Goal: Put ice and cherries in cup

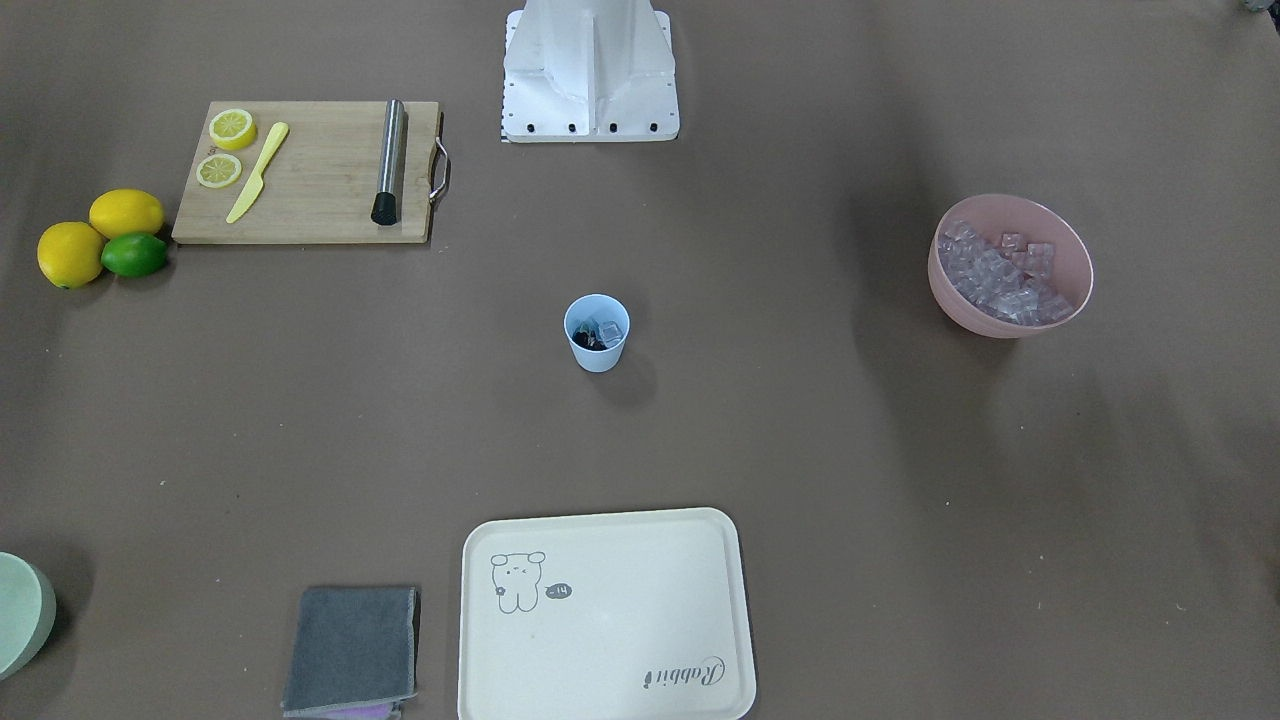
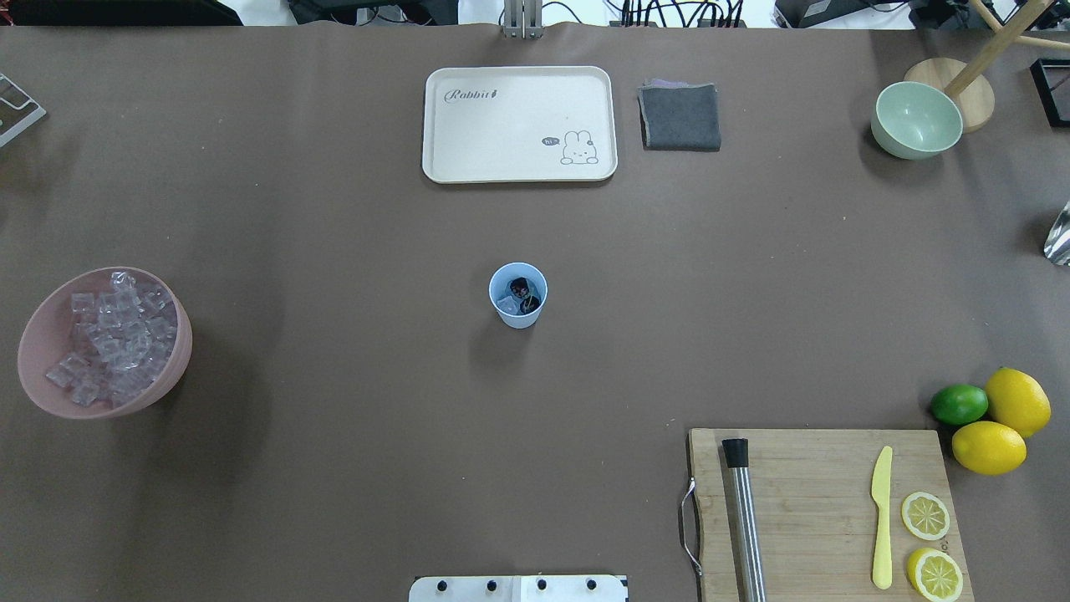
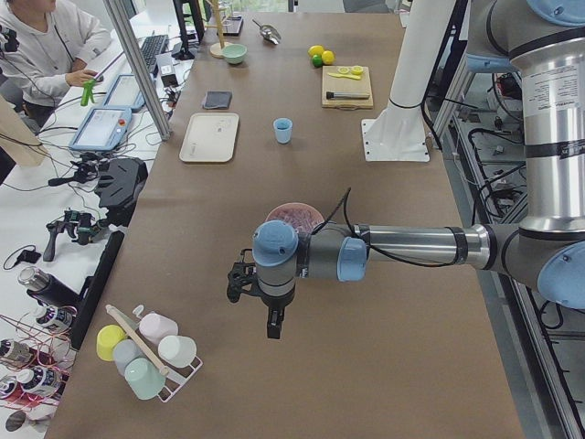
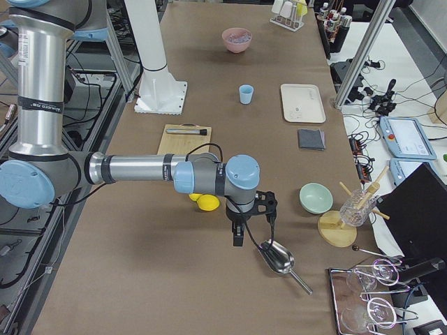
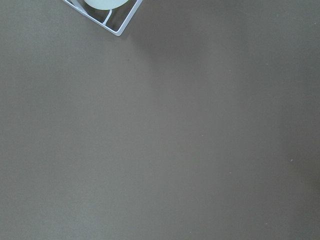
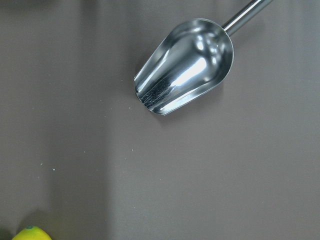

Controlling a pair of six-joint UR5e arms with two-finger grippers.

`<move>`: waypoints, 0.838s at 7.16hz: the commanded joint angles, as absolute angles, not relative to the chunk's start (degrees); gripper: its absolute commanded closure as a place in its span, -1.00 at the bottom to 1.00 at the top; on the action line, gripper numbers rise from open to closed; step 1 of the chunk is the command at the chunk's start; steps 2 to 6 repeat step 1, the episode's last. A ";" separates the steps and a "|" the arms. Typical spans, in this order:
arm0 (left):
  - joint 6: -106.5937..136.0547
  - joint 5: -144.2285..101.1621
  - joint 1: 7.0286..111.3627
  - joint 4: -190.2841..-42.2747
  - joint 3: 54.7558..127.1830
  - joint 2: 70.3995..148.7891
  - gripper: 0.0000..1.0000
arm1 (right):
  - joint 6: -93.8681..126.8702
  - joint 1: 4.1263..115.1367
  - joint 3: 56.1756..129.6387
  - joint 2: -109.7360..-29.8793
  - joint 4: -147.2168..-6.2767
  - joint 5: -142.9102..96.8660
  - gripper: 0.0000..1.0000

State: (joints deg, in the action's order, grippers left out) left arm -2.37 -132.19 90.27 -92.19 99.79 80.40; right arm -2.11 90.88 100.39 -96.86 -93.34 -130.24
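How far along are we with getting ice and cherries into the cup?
Looks done: the small light blue plastic cup holds clear ice cubes and the dark red cherries. Nothing seems in hand: the left gripper hangs over bare brown table, the right gripper above a shiny steel scoop lying there. Nothing visibly left.

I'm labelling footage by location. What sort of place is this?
Likely a robotics lab staged as a drinks station: robot arm, operator with tablets, bowl of ice, cutting board with lemon slices.
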 commanded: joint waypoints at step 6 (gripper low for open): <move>-2.37 -132.19 90.26 -92.20 99.76 80.42 -0.97 | -2.11 90.88 100.37 -96.86 -93.34 -130.25 -1.00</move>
